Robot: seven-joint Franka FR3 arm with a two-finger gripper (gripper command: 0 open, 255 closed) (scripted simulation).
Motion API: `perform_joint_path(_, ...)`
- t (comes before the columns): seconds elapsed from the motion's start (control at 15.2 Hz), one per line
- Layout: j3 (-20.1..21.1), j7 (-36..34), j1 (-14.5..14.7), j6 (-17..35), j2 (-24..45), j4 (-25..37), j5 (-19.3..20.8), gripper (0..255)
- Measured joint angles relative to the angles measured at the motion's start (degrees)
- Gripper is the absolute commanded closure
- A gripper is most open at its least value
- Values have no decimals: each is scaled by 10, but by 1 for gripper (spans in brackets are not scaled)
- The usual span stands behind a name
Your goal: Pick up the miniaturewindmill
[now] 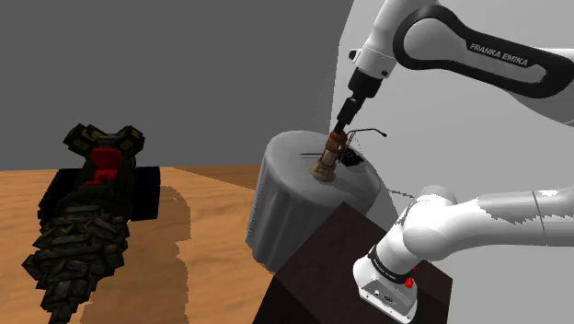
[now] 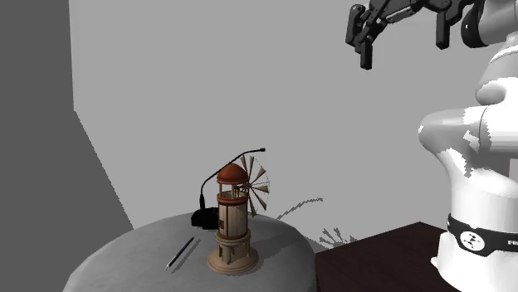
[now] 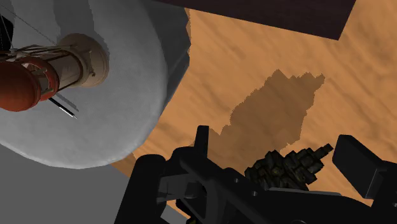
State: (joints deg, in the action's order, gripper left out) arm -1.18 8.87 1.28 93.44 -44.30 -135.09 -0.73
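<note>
I see the windmill (image 2: 232, 222) standing upright near the middle of the round grey table (image 2: 116, 261). It has a tan tower on a wide stepped base and a red-brown domed cap, with thin spoked sails fanning out on the cap's right in the second exterior view.

A round grey table (image 2: 124, 257) bears a pen (image 2: 180, 253) and a black microphone (image 2: 203, 218).

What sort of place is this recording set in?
Probably a sparse room in a house: a wood floor, plain grey walls, and a round table bearing a miniature windmill.
</note>
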Motion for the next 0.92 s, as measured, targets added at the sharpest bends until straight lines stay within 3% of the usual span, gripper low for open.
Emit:
perform_joint_path(0.26, -21, 30, -7, 20, -9, -29, 20, 0)
perform_joint_path(0.92, -133, 175, -48, 122, 9, -99, 121, 0)
